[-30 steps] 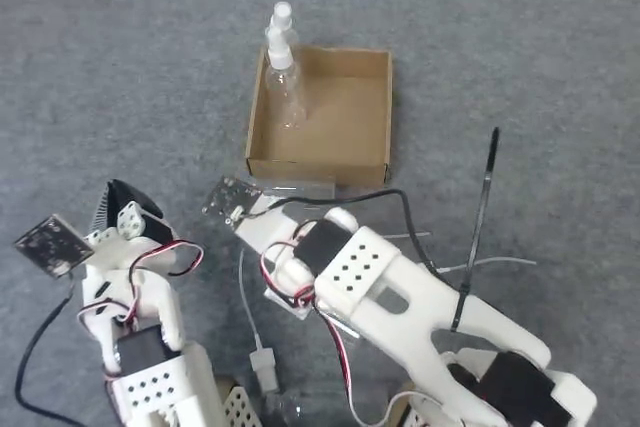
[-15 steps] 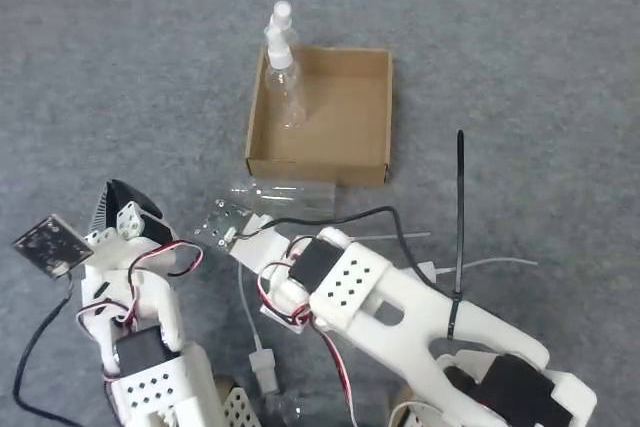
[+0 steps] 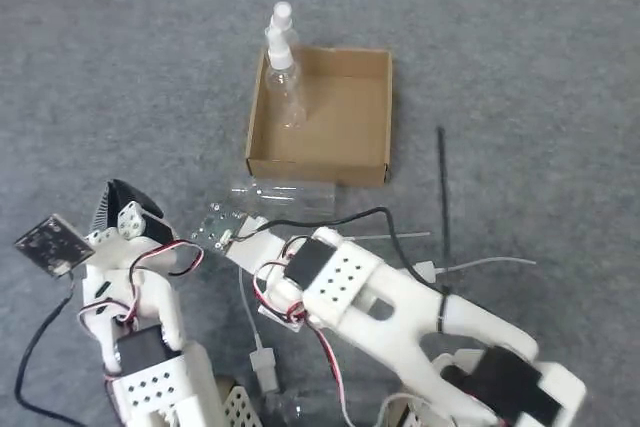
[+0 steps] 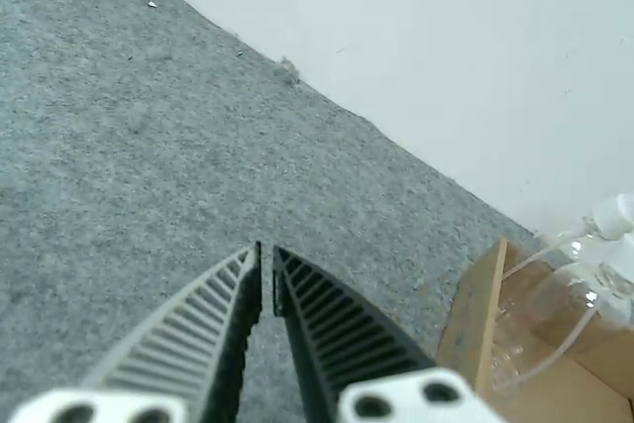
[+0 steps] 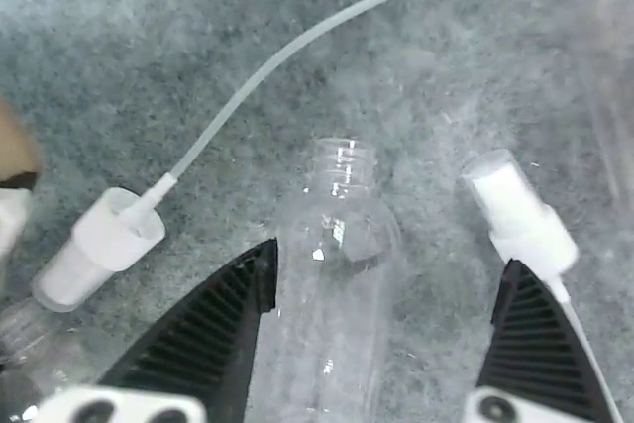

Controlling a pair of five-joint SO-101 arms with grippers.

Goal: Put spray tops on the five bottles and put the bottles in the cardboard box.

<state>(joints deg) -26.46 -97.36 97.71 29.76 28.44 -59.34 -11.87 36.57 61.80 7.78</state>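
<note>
- The right arm [image 3: 380, 297] now lies lower and more to the left in the high view than one second ago. Its wrist has drawn back from the front wall of the cardboard box [image 3: 318, 167].
- Because of this, a clear lying bottle [image 3: 285, 197], which the wrist covered before, now shows on the grey carpet [image 3: 540, 67]. It lies just below the box, near the centre of the frame.
- The black cable tie [image 3: 441, 197] on this arm has shifted to the left together with it and stands more upright.
- The right gripper [image 5: 388, 266] is spread wide. An open bottle [image 5: 332, 284] without a top lies between the jaws, its neck toward the top of the frame. It is very near the finger at lower left and well apart from the other one.
- I cannot tell whether the open bottle and the lying bottle are the same one.
- The first spray top [image 5: 97, 245] lies at the lower left of that frame, its tube curving up to the upper middle. The second spray top [image 5: 517, 207] lies at the right, just beside the open bottle.
- The left gripper [image 4: 265, 260] is pressed together with nothing between its fingers, and it hangs over the carpet. This arm has not moved at the lower left of the high view.
- The two capped bottles [image 3: 283, 82] stay at the upper left corner of the box.
</note>
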